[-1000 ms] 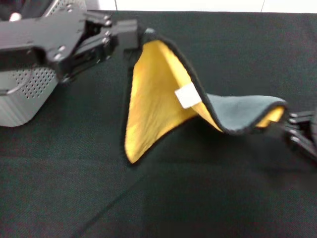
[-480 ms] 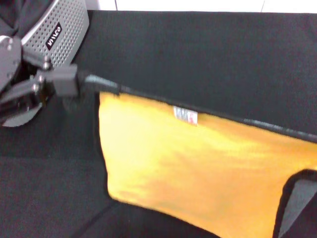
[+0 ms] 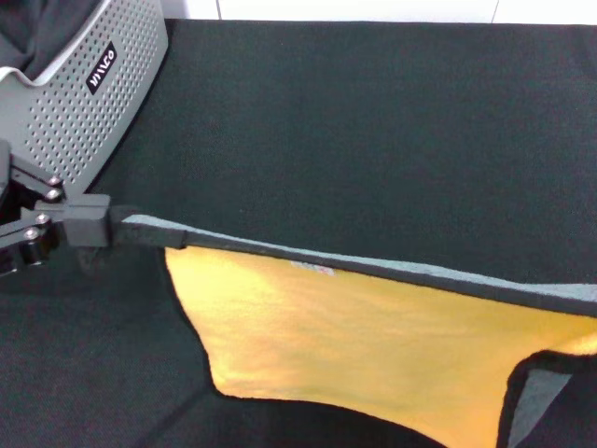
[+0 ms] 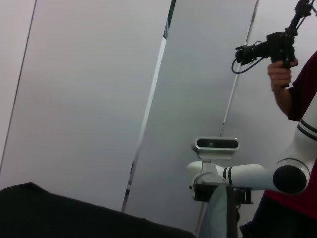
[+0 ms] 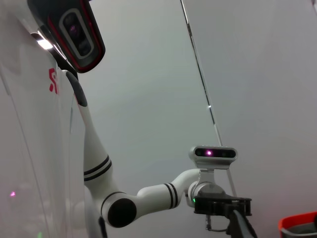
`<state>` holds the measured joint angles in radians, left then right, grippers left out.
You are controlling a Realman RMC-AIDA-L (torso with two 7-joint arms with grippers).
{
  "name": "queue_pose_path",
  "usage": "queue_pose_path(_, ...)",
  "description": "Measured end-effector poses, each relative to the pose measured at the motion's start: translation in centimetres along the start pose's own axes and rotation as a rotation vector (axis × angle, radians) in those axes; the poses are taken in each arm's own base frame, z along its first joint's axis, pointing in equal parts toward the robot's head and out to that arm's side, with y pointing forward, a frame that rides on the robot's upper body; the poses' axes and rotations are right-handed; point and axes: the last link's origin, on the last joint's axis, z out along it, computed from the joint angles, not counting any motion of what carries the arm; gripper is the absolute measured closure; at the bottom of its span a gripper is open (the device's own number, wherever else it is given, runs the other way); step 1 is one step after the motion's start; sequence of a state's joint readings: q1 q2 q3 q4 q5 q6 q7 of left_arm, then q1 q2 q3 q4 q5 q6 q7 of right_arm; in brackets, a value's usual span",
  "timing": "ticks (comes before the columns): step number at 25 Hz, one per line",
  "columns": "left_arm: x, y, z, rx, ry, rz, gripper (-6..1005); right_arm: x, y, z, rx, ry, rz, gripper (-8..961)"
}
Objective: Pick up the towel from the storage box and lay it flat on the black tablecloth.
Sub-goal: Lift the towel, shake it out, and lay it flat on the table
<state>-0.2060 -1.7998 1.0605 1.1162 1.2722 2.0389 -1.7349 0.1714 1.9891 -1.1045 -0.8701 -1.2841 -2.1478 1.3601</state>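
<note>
The towel (image 3: 373, 345) hangs stretched out above the black tablecloth (image 3: 373, 131), yellow side facing me, with its top edge taut and grey. A lower right corner (image 3: 534, 403) is folded over and shows grey. My left gripper (image 3: 112, 227) is shut on the towel's left top corner, near the front of the storage box (image 3: 84, 103). My right gripper is out of the head view. The left wrist view shows it far off (image 4: 218, 191), shut on the towel's other end (image 4: 218, 215). The right wrist view shows the left gripper (image 5: 223, 206).
The perforated grey storage box stands at the back left with dark cloth (image 3: 37, 28) in it. A person holding a camera rig (image 4: 285, 49) stands behind the right arm. A red-rimmed container (image 5: 298, 225) shows in the right wrist view.
The towel went from bunched to spread wide and taut. Both grippers pulled apart and toward me; the left gripper moved left and lower in view, toward the front of the box.
</note>
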Motion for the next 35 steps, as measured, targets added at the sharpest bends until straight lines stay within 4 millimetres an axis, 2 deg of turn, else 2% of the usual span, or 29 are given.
queue_pose_path(9, 0.4, 0.5, -1.2, 0.018, 0.007, -0.005, 980, -0.8, -0.8, 0.9, -0.065, 0.029, 0.012, 948)
queue_pose_path(17, 0.9, 0.6, -2.0, 0.028, -0.003, -0.014, 979, -1.7, -1.4, 0.9, -0.092, 0.063, 0.003, 948)
queue_pose_path(26, 1.4, 0.9, -1.6, 0.004, -0.049, -0.002, 979, -3.3, -2.8, 1.3, -0.135, 0.121, 0.035, 948)
queue_pose_path(35, 1.5, 1.1, -1.3, -0.047, -0.076, -0.023, 979, -4.0, -3.3, 1.9, -0.168, 0.145, 0.074, 948)
